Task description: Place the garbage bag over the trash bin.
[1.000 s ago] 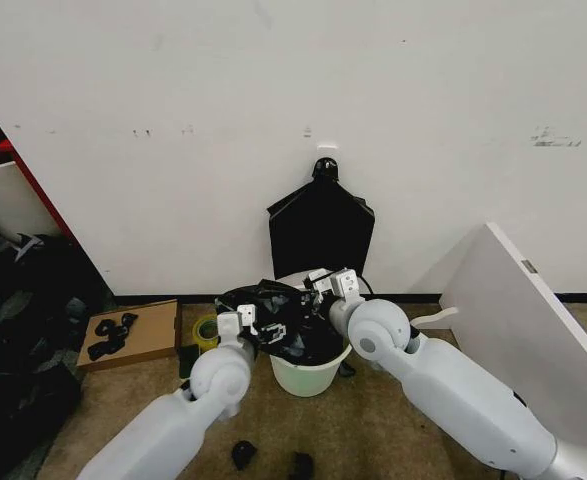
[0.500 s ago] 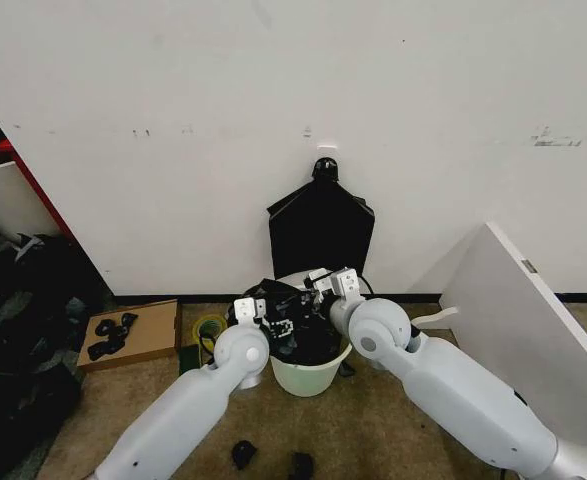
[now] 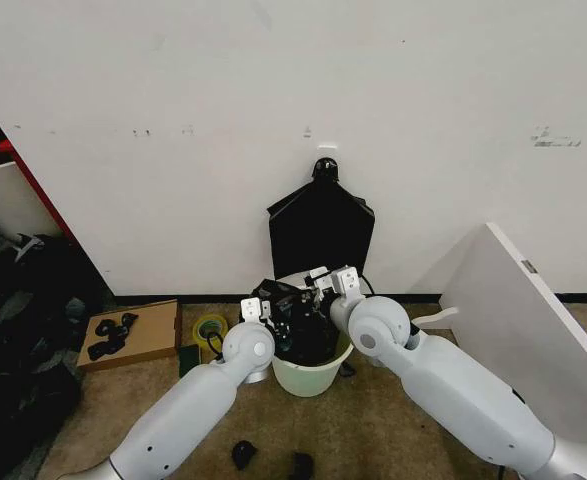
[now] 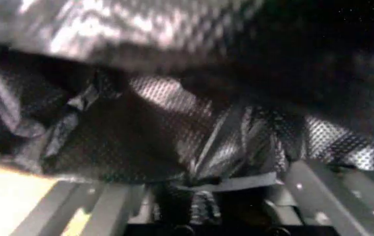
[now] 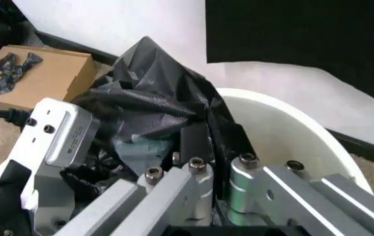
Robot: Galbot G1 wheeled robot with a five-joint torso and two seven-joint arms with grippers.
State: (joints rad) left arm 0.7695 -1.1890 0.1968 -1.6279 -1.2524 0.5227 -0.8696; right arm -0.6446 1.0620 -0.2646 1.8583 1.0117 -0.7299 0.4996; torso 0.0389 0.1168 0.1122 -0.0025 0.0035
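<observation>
Garbage bag (image 3: 298,325) sat bunched at the mouth of the trash bin (image 3: 311,375), most of it heaped inside and toward the robot's left rim; crinkled film stood up above that rim in the right wrist view (image 5: 154,98). The bin's far wall (image 5: 285,142) showed bare white, so the bag was not yet over that edge. Bin stood on the floor against the wall, just in front of a flat black bundle (image 3: 320,230).

Left claw (image 3: 273,305) was at the bin's left rim, buried in plastic. In the left wrist view the film (image 4: 173,132) pressed right up to the fingers, with a fold between them: still closing on the bag, as far as could be read. Right claw (image 3: 323,283) was over the bin's back rim, fingers drawn together on a pleat of the bag.

Judgement: step in hand was spreading the bag's mouth. Done well, each claw would keep only the hem, not a wad, pull apart toward opposite rims, then lower the hem outside the rolled lip. Thin film could tear or slip if tugged hard.
</observation>
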